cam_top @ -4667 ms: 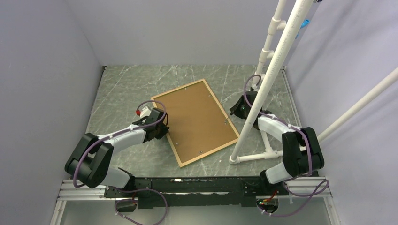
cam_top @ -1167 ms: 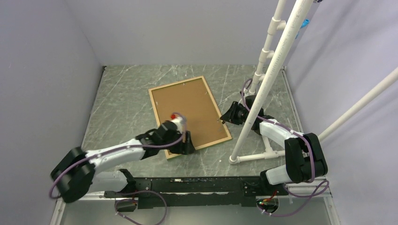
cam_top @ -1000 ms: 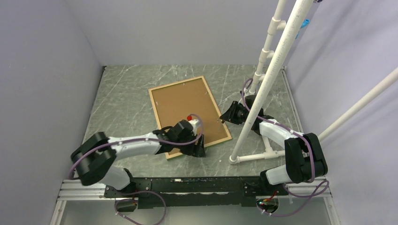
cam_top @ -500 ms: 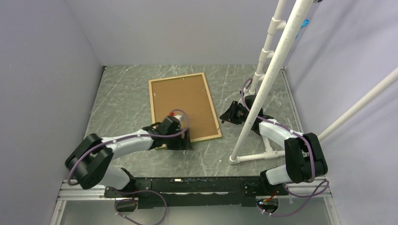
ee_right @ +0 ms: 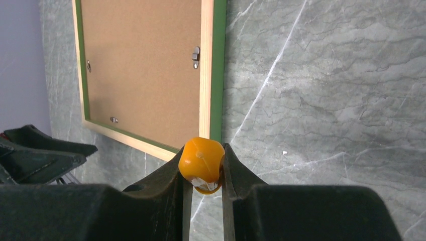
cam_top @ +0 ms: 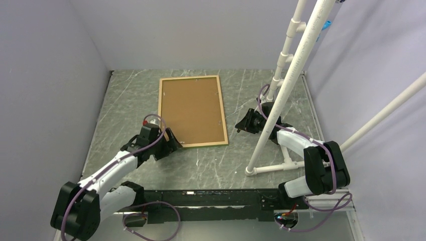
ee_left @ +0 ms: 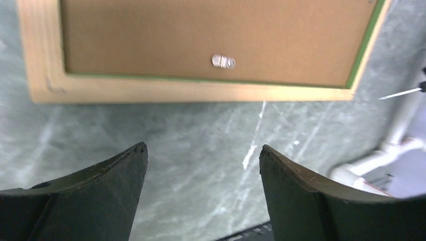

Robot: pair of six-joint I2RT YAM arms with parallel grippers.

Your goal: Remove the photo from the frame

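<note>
The frame (cam_top: 160, 110) lies face down on the table, light wood rim up with a green edge showing (ee_left: 150, 93) (ee_right: 206, 75). The brown backing board (cam_top: 191, 110) (ee_left: 201, 30) fills it, held by small metal tabs (ee_left: 223, 61) (ee_right: 195, 53). The photo is hidden under the board. My left gripper (cam_top: 168, 143) (ee_left: 201, 150) stands open over bare table, just short of the frame's near rim and close to its near-left corner. My right gripper (cam_top: 242, 125) (ee_right: 202, 165) hovers to the right of the frame, shut on a small orange rounded piece (ee_right: 201, 158).
A white pipe stand (cam_top: 281, 100) rises across my right arm, just behind the gripper, its base (cam_top: 274, 168) on the table at the near right. Grey walls close in the left, back and right. A black rail (cam_top: 201, 198) runs along the near edge.
The frame has swung round and slid toward the back left, now square with the table. My left gripper pulled back off it toward the near left and opened wider. The right arm shifted a little.
</note>
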